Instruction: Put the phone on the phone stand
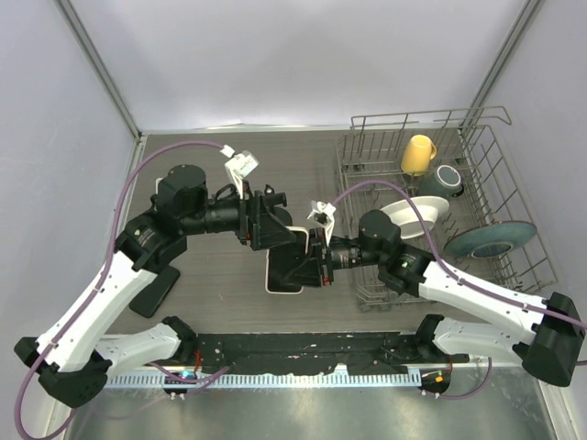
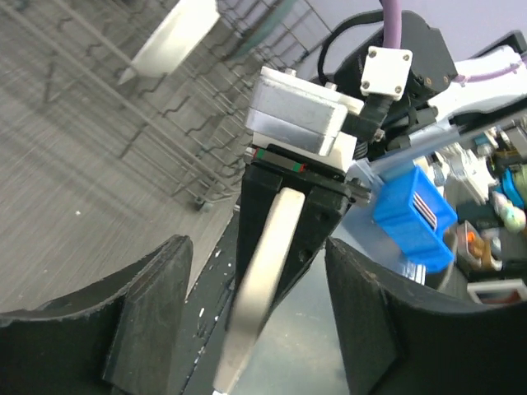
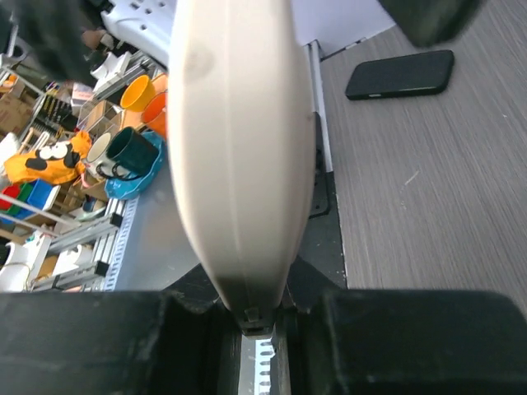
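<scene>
The white phone stand [image 1: 276,283] is held above the table's middle. My right gripper [image 1: 310,262] is shut on it; in the right wrist view the stand [image 3: 239,148] fills the gap between the black fingers, right gripper [image 3: 256,317]. My left gripper [image 1: 278,229] is open, its two fingers on either side of the stand's thin edge [image 2: 265,255] without touching it, left gripper [image 2: 258,251]. The black phone [image 1: 153,291] lies flat on the table at the left, beside the left arm; it also shows in the right wrist view [image 3: 400,75].
A wire dish rack [image 1: 367,147] stands at the back right with a yellow cup [image 1: 418,154], a dark mug [image 1: 448,180], a white plate [image 1: 410,218] and a teal plate [image 1: 490,240]. The black base rail [image 1: 303,348] runs along the near edge.
</scene>
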Robot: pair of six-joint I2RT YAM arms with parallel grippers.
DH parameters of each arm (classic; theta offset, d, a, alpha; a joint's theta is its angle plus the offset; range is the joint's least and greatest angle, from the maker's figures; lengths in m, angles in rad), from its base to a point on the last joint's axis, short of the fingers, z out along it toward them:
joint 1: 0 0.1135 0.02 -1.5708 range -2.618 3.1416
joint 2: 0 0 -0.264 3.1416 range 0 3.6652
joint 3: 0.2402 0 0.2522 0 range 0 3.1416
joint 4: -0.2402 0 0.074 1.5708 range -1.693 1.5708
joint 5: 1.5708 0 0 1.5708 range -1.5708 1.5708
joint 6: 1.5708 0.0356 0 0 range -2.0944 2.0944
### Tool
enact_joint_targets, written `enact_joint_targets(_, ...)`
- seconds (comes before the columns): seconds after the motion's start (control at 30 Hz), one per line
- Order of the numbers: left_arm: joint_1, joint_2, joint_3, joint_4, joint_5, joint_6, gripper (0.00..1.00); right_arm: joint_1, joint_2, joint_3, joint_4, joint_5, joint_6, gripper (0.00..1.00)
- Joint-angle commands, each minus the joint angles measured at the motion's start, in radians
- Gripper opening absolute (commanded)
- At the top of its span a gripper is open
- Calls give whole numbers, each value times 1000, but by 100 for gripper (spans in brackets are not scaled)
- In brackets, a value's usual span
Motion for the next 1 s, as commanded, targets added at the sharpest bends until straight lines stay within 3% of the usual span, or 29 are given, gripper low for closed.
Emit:
enact_joint_targets(0.0, 2, 36, 3, 102, 235, -15, 63, 2, -84, 12, 120, -91, -32, 0)
enact_joint_targets(0.17, 2, 38, -11, 105, 305, 11, 39, 2, -80, 18, 120, -88, -35, 0)
enact_joint_targets(0.27, 2, 35, -23, 114, 310, 15, 37, 2, -64, 27, 122, -88, -29, 0)
enact_joint_targets(0.37, 2, 50, -15, 105, 331, 34, 46, 1, -54, 36, 126, -84, -26, 0)
enact_joint_targets(0.47, 2, 70, 3, 57, 329, 67, 45, 0, -37, 53, 123, -87, -26, 0)
enact_joint_targets(0.73, 1, 82, 41, -4, 300, 109, 0, 2, -3, 75, 163, -90, 8, 0)
enact_joint_targets(0.77, 1, 78, 45, -12, 278, 112, 0, 1, -1, 79, 156, -78, 11, 1)
enact_joint_targets(0.83, 1, 56, 52, -45, 167, 115, 0, 1, -4, 86, 123, -13, -4, 18)
enact_joint_targets(0.87, 1, 45, 55, -59, 120, 112, 0, 1, -6, 90, 67, 34, -13, 41)
enact_joint_targets(0.97, 1, -7, 72, -124, -125, 107, 0, 2, -34, 76, -28, 263, -30, 71)
